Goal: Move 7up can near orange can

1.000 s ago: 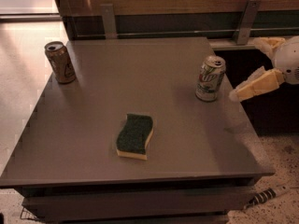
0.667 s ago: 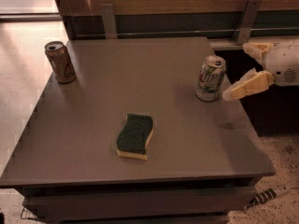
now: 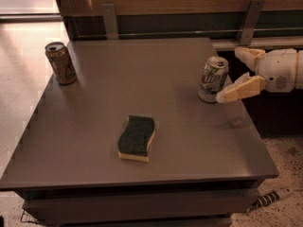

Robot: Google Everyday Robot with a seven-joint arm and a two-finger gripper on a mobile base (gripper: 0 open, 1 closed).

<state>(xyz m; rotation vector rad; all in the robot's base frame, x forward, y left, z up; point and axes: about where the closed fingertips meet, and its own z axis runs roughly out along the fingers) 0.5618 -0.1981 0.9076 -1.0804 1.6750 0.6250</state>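
The 7up can [image 3: 212,79], silver-white with green lettering and a red spot, stands upright near the right edge of the grey table [image 3: 142,112]. The orange can [image 3: 60,63], dull orange-brown with a pale mark, stands upright at the table's far left corner. My gripper [image 3: 232,75] comes in from the right, level with the 7up can. It is open: one pale finger [image 3: 239,90] lies by the can's near right side, the other finger [image 3: 248,55] is behind and to the right of the can. The can is not between the fingers.
A green-topped yellow sponge [image 3: 137,138] lies in the middle front of the table. A wooden wall with metal brackets [image 3: 109,20] runs behind the table. A pale floor lies to the left, a speckled floor to the lower right.
My gripper has moved left toward the 7up can, its lower finger now close beside the can. The cans and the sponge have not moved.
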